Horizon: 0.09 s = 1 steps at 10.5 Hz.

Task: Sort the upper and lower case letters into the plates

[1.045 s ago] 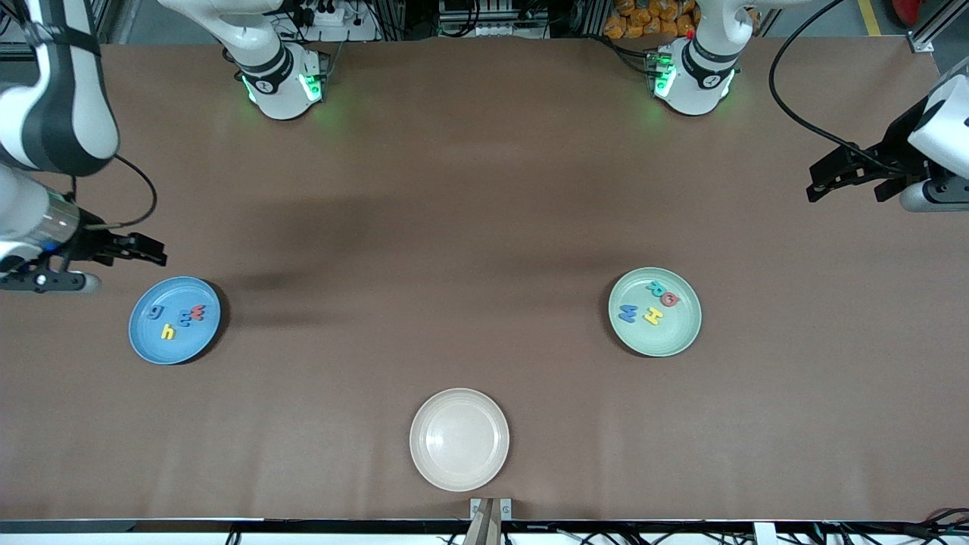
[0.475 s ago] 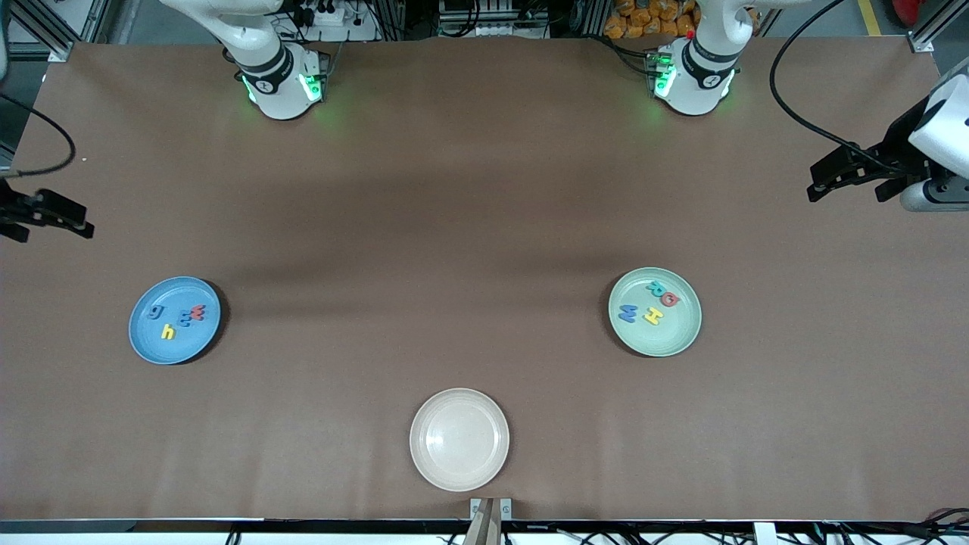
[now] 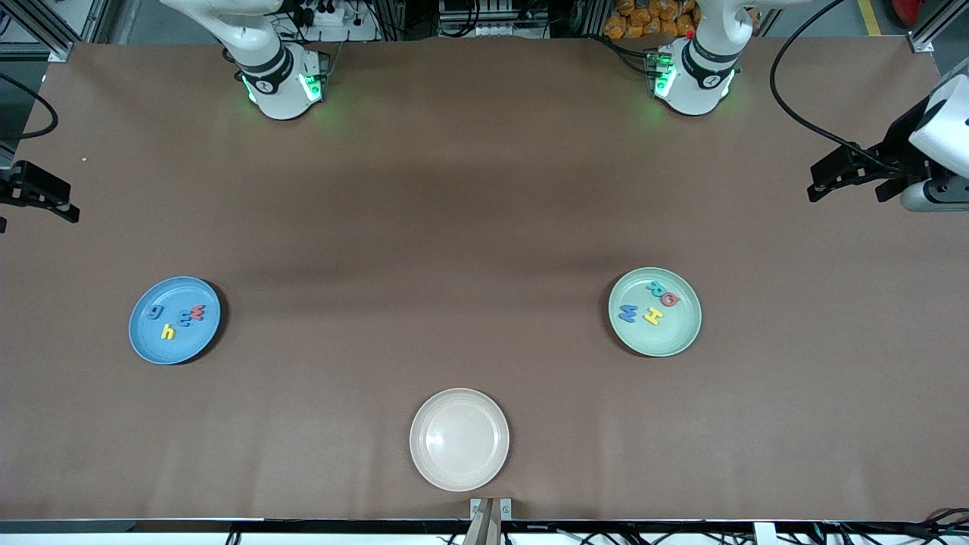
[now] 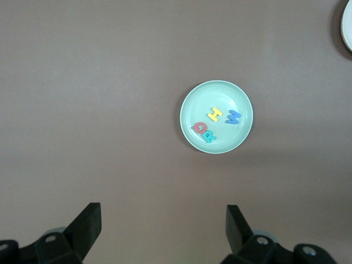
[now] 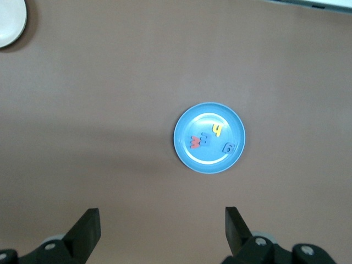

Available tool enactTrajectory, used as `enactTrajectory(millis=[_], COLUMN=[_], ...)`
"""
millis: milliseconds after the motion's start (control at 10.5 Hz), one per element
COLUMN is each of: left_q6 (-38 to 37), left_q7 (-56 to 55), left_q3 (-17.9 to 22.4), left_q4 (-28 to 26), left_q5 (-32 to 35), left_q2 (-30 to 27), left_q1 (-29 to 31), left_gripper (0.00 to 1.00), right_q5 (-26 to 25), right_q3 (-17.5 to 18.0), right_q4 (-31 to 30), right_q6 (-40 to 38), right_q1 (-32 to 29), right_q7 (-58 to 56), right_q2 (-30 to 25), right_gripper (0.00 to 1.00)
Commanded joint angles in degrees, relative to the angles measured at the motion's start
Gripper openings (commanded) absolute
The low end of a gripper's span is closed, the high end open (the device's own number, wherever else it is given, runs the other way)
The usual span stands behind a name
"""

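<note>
Since a second ago the right gripper has pulled away from the blue plate to the desk's edge at the right arm's end — its fingers stand wide apart and hold nothing. Left gripper waits over the left arm's end of the desk, likewise spread apart and empty. On the blue plate lie four small letters: a dark g, a yellow h, a blue one and a red one. On the green plate lie a blue W, a yellow H, a red letter and a teal one. Nearest the front camera, between the two, sits a white plate.
</note>
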Motion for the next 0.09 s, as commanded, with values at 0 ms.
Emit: enactTrajectory(millis=[0], left_q6=[-0.73], left_q7=[1.05], left_q3=[0.04], left_q4=[-0.14], left_q5=[0.19], left_q2=[-0.63], left_q1=[0.13], left_gripper=[1.00], right_q5=[0.93], right_q3=[1.03], right_q4=[1.37], right_q6=[-1.81], right_q1=[-1.10], right_q7=[3.85], right_q2=[0.26], right_gripper=[1.00])
